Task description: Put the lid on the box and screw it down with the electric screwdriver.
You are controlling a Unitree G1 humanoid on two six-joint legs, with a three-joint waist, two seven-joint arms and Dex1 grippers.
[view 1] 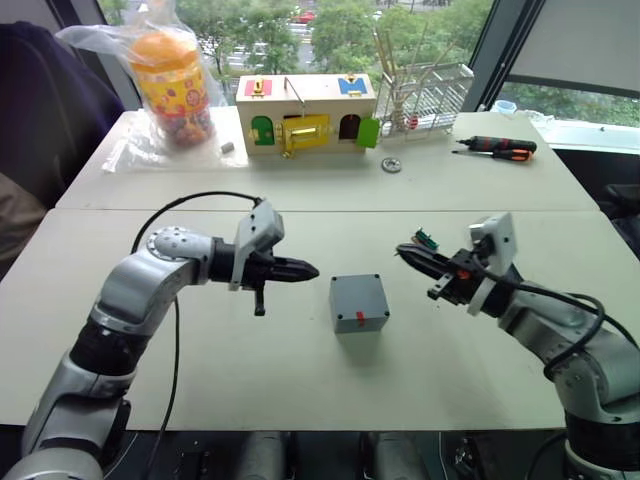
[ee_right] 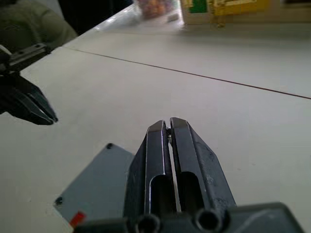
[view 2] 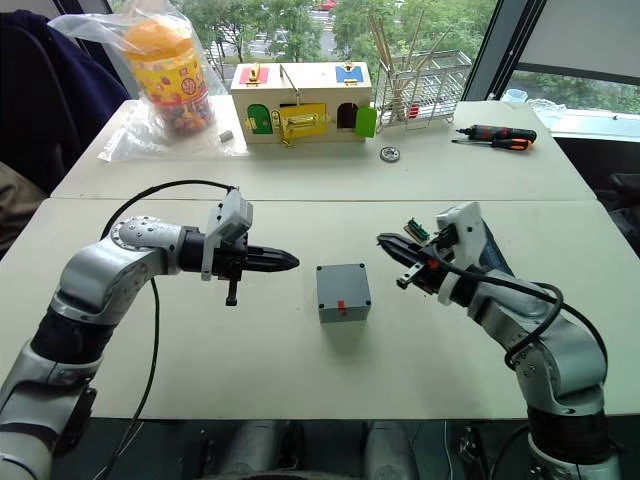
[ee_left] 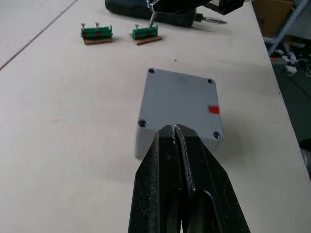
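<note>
The box [view 1: 359, 303] sits near the middle of the counter [view 1: 300, 380], between the two arms, with the lid [ee_left: 182, 102] already lying flat on top of it, a small red mark near one edge. The left gripper [view 1: 303, 269] hovers just beside the box on the robot's left, its fingers pressed together and holding nothing; the left wrist view confirms this, the two black fingers [ee_left: 167, 160] meeting at their tips just short of the lid's near edge. That same view shows dark, empty screw holes in the lid's corners, two small green terminal blocks [ee_left: 96, 34] lying beyond the box, and a dark cylindrical tool with a metal bit, apparently the electric screwdriver [ee_left: 146, 7], at the far edge. The right gripper [view 1: 408, 250] hangs on the other side of the box, its fingers [ee_right: 182, 150] closed on a small screw. Farther back stand a wooden box [view 1: 305, 112] with coloured doors, a bagged jar [view 1: 172, 85] and a black-and-orange hand screwdriver [view 1: 497, 148].
</note>
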